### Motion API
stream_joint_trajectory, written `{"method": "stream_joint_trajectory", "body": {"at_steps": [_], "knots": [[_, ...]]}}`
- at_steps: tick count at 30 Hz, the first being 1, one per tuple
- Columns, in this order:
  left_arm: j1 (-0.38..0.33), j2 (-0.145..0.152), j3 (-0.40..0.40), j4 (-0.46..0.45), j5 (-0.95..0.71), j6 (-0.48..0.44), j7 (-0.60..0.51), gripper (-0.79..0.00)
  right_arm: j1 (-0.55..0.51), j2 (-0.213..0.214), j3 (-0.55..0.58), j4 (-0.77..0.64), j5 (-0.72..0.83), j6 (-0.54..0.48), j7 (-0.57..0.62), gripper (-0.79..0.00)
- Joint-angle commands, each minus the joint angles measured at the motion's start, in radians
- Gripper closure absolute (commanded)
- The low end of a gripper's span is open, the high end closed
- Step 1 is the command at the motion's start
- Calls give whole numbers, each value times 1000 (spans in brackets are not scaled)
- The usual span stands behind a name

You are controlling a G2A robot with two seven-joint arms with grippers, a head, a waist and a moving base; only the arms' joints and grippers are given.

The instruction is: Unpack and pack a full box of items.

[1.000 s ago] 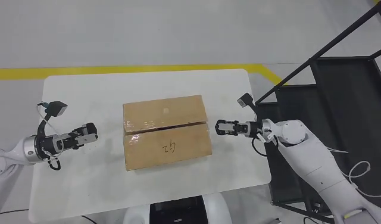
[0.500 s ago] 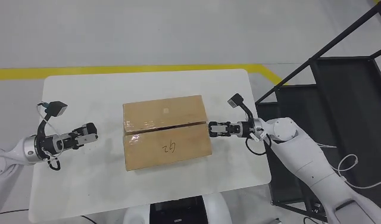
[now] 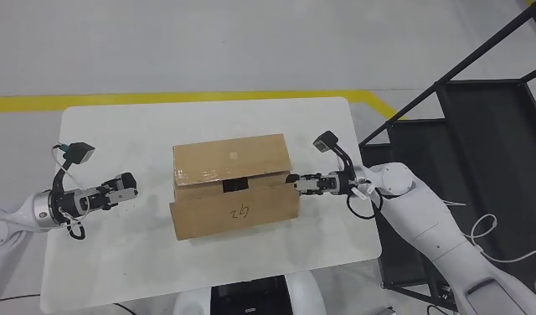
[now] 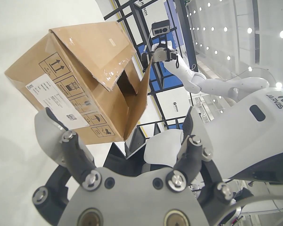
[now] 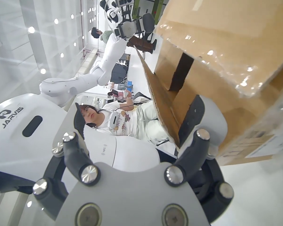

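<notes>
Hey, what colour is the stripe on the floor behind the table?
Yellow. The floor stripe shows best in the top view.

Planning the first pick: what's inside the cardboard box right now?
The cardboard box shows only a dark gap between its partly opened top flaps. The flaps cover whatever is inside.

Bare desk lies between your left pincer and the cardboard box. Your right pincer sits at the lifted near flap; only a narrow slot opens between the flaps.
</notes>
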Motion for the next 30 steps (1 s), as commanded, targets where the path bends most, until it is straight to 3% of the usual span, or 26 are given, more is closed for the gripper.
{"method": "stream_joint_trajectory", "body": {"at_steps": [1, 9, 14, 22, 30], "knots": [[0, 0, 0, 0, 0, 0, 0, -785, -10, 4, 17, -16, 45, 24, 36, -785], [0, 0, 0, 0, 0, 0, 0, -785, -78, 27, 53, -154, 89, 159, 172, -785], [0, 0, 0, 0, 0, 0, 0, -785, -119, 27, 13, -188, 46, 195, 207, -785], [0, 0, 0, 0, 0, 0, 0, -785, -141, 7, -81, -153, -25, 165, 174, -785], [0, 0, 0, 0, 0, 0, 0, -785, -214, 12, -85, -195, -242, 131, 1, -785]]}}
